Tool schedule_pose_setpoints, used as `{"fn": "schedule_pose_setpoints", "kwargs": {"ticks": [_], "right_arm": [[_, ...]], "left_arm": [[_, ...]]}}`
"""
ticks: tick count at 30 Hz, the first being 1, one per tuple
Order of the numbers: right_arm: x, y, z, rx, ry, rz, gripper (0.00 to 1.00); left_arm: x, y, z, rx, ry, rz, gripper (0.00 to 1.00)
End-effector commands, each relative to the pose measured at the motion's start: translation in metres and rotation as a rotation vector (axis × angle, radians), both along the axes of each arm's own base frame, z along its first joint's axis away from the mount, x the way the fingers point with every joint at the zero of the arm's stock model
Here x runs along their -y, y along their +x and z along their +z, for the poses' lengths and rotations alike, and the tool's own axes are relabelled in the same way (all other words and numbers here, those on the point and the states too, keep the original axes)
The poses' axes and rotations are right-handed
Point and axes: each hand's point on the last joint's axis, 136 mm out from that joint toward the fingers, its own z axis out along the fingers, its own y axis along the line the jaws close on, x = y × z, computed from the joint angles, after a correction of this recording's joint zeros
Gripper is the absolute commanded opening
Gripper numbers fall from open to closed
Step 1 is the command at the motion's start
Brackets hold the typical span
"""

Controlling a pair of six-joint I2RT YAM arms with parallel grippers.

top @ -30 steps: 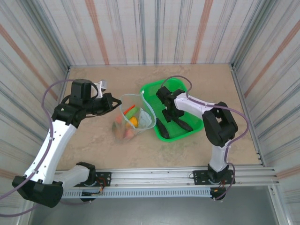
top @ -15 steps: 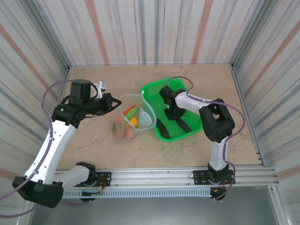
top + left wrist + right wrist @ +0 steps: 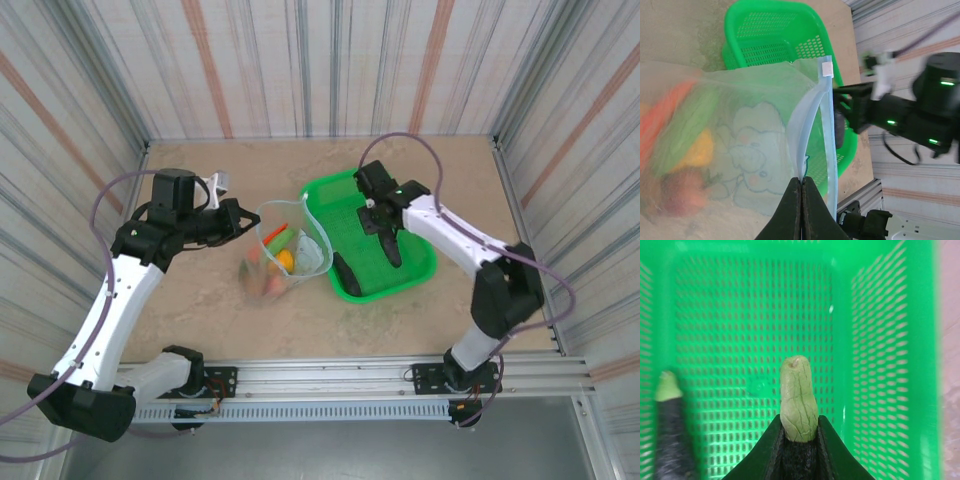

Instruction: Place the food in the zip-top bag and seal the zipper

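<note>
My left gripper (image 3: 801, 181) is shut on the mouth edge of the zip-top bag (image 3: 285, 252), holding it open and upright. Its light-blue zipper (image 3: 827, 125) runs along the mouth. Food lies inside the bag: an orange carrot (image 3: 665, 115), a green cucumber (image 3: 695, 120), a yellow fruit (image 3: 700, 150) and a red piece (image 3: 675, 192). My right gripper (image 3: 799, 427) is shut on a dark long piece with a pale green tip (image 3: 798, 395), held over the green mesh basket (image 3: 880, 340). From above, that gripper (image 3: 380, 225) and the dark long piece (image 3: 392, 250) hang over the basket's middle.
Another dark long piece (image 3: 670, 440) lies in the basket's left part, near the front left corner (image 3: 345, 272) in the top view. The green mesh basket (image 3: 420, 265) stands right beside the bag. Striped walls enclose the table on three sides.
My right gripper has closed on the dark long piece and the right arm has risen and stretched out over the basket. The left arm and the bag have stayed still.
</note>
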Motion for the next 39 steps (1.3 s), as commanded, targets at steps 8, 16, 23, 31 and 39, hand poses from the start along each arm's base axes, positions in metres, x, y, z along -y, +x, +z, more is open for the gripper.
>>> {"fn": "schedule_pose_setpoints", "kwargs": {"ticks": [8, 16, 23, 31, 39], "right_arm": [[-0.052, -0.052, 0.192, 0.414, 0.558, 0.185, 0.13], [-0.116, -0.099, 0.242, 0.502, 0.810, 0.381, 0.09], [-0.165, -0.118, 0.230, 0.641, 0.919, 0.503, 0.09], [-0.203, -0.109, 0.173, 0.646, 0.898, 0.528, 0.10], [-0.226, -0.101, 0.107, 0.452, 0.957, 0.441, 0.14]], "left_arm": [[0.001, 0.002, 0.019, 0.039, -0.034, -0.004, 0.00], [0.002, 0.000, 0.018, 0.032, -0.050, 0.000, 0.00], [0.002, -0.001, 0.018, 0.030, -0.054, 0.002, 0.00], [0.004, 0.000, 0.022, 0.039, -0.063, -0.005, 0.00], [0.005, 0.003, 0.024, 0.041, -0.070, -0.003, 0.00]]}}
